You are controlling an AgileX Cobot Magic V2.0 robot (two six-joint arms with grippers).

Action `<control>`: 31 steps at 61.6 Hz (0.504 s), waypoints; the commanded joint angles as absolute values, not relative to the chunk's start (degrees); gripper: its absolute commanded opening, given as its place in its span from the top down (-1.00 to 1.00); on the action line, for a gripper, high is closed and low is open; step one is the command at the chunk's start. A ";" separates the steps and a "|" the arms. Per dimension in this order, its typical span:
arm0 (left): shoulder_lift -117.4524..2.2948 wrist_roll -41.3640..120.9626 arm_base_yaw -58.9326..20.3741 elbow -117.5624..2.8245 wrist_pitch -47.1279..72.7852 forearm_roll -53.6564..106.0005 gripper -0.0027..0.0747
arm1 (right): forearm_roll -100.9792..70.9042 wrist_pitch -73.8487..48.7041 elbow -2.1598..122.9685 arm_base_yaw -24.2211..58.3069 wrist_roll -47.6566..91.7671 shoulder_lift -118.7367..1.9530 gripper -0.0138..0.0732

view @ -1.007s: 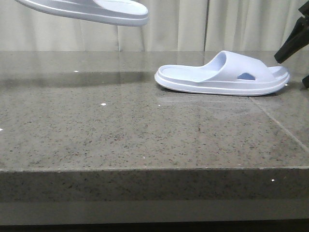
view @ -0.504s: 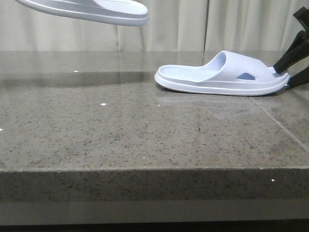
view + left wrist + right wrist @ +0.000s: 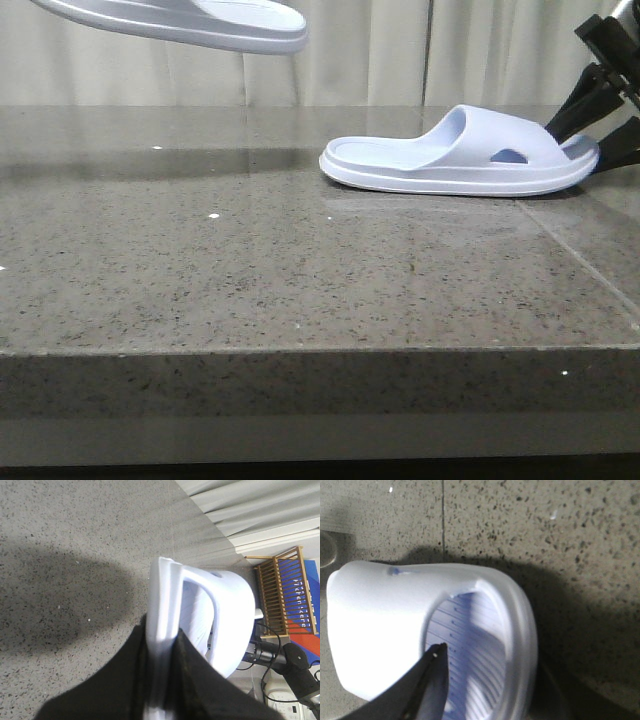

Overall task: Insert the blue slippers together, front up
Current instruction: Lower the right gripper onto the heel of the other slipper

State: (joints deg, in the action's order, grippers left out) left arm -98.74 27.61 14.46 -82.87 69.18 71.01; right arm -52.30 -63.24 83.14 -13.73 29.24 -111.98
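Observation:
One blue slipper (image 3: 490,135) rests sole-down on the grey stone table (image 3: 250,270) at the right, toe end to the right. My right gripper (image 3: 598,135) is open and straddles that toe end. One finger (image 3: 436,672) reaches in over the ridged footbed under the strap (image 3: 375,620), the other lies outside the sole. The second blue slipper (image 3: 200,20) hangs high at the upper left, roughly level. My left gripper (image 3: 162,635) is shut on its sole edge (image 3: 165,595); the gripper itself is out of the front view.
Pale curtains (image 3: 370,50) hang behind the table. The table's front edge (image 3: 300,350) runs across the view, and a seam (image 3: 580,260) crosses its right part. A wooden rack (image 3: 282,595) and cables (image 3: 265,655) lie beyond the table.
My right gripper has moved left and down onto the toe end of the slipper on the table, its fingers now either side of it. The held slipper has not moved.

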 commanded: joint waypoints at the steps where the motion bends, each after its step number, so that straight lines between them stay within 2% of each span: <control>1: -95.73 27.29 14.22 -84.29 73.91 75.83 0.98 | -52.72 -63.29 84.19 -13.32 29.95 -109.97 -0.13; 9: -95.73 27.29 14.22 -84.29 73.91 75.83 0.98 | -54.36 -63.35 84.11 -13.19 29.95 -109.97 0.05; 31: -95.73 27.29 14.22 -84.29 73.91 75.83 0.98 | -62.93 -70.37 84.11 -13.19 30.00 -114.38 0.05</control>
